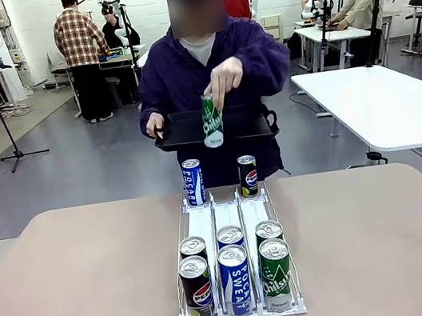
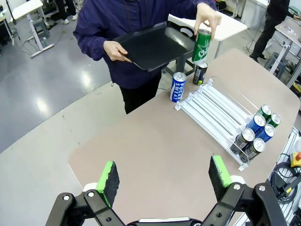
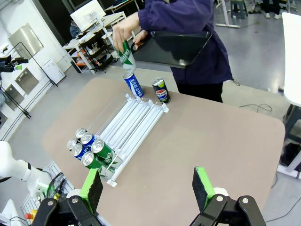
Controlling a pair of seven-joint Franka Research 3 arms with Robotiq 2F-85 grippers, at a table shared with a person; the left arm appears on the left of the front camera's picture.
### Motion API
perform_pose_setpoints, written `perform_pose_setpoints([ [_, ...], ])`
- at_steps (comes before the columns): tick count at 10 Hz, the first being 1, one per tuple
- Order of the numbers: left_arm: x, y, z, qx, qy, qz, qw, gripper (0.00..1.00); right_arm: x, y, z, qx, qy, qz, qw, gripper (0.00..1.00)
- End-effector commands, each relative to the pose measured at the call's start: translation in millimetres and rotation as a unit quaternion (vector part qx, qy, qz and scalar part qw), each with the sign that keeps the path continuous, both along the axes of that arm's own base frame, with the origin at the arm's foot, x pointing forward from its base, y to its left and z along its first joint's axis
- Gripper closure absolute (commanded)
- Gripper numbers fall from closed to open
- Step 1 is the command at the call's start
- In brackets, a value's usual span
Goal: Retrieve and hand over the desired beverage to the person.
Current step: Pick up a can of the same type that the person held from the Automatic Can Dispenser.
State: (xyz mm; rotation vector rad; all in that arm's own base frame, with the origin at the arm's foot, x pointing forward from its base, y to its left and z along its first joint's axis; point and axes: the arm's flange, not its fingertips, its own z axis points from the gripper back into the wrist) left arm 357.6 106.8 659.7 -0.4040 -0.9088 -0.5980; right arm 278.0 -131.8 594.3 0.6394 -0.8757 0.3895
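The handover looked not yet begun. The left end effector point(image 2: 162, 172) and the right end effector point(image 3: 148, 181) both hung released and empty above the near part of the worktop point(image 1: 72, 295), well apart from every can. Across it the person point(image 1: 181, 74) held a black tray point(image 1: 183, 134) on one side and, with the other hand point(image 1: 224, 79), gripped a green can point(image 1: 211, 122) by its top. That can was in the air just in front of the tray, above the far end of the rack point(image 1: 203, 224). A blue can point(image 1: 193, 182) and a black can point(image 1: 248, 175) stood on the worktop at that far end. Six more cans sat at the rack's near end, two to a lane, led by a front black can point(image 1: 196, 288), a front blue can point(image 1: 235, 279) and a front green can point(image 1: 277, 274). Whether the raised can was being set down or taken up could not be told, nor which drink was wanted. The next move likely called for a clear sign of the choice. One open end effector would then have to close around a front can of that kind, keeping it upright and leaving its close neighbours standing.
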Motion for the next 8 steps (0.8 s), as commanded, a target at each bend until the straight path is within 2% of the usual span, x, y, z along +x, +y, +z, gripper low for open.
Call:
perform_pose_setpoints([
  [1,1.7,-1.1,-0.7,-0.001,-0.007,0.003,1.000,0.00,2.5,0.4,0.1,0.007,-0.004,0.010,1.000,0.00],
  [8,1.7,-1.1,-0.7,-0.001,-0.007,0.003,1.000,0.00,2.5,0.4,0.1,0.007,-0.004,0.010,1.000,0.00],
])
